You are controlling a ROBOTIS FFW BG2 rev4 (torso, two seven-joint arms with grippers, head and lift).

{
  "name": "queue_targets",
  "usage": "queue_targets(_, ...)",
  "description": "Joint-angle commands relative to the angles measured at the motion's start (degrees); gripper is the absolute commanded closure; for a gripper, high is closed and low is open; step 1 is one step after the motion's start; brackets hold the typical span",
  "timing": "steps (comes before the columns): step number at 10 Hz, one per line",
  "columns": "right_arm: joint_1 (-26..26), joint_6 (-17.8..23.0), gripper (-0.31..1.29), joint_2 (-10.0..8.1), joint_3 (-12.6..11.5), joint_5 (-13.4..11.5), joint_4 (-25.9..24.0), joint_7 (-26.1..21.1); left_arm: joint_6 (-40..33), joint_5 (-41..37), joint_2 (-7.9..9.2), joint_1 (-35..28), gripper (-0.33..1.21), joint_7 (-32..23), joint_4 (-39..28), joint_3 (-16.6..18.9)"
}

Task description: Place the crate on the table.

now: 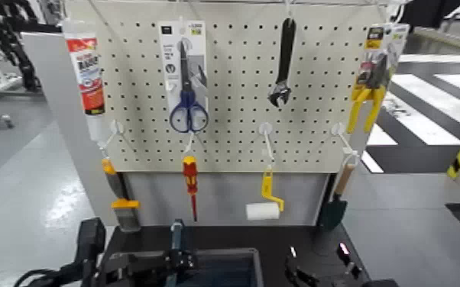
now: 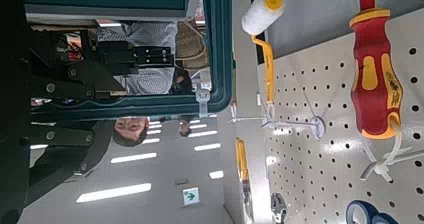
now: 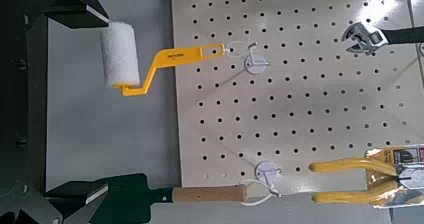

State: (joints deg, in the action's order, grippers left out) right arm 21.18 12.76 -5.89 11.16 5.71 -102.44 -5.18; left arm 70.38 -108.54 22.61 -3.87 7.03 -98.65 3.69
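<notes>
Left gripper (image 1: 186, 261), bottom centre-left, pinching crate (image 1: 258, 267) handle (image 1: 177, 235); grasping step, next carry crate by its handle; right gripper (image 1: 303, 276) idle, lower right

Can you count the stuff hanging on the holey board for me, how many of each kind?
Scissors: 1
Adjustable wrench: 1
Yellow-handled pliers: 1
Screwdriver: 1
Paint roller: 1
Garden trowel: 1
White tube with red label: 1
Yellow-and-grey tool, kind unclear: 1
Total: 8
</notes>
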Motion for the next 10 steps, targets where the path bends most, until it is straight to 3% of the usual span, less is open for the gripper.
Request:
queue_targets(1,0.00,0.07,0.15,0.01,0.00,0.00,0.05,0.00,-0.07,0.00,-0.11,0.09,1.16,0.00,0.04,0.09)
queue_targets(4,-0.09,0.16,0.15,0.09,0.09,0.00,0.14,0.00,-0.07,0.00,0.06,0.61,1.16,0.17,0.48,-0.44)
queue_targets(10,0.00,0.86,0.15,0.27,0.18,0.36,0.57,0.00,-0.07,0.09,0.42,6.06,1.16,2.72,7.86,-5.45)
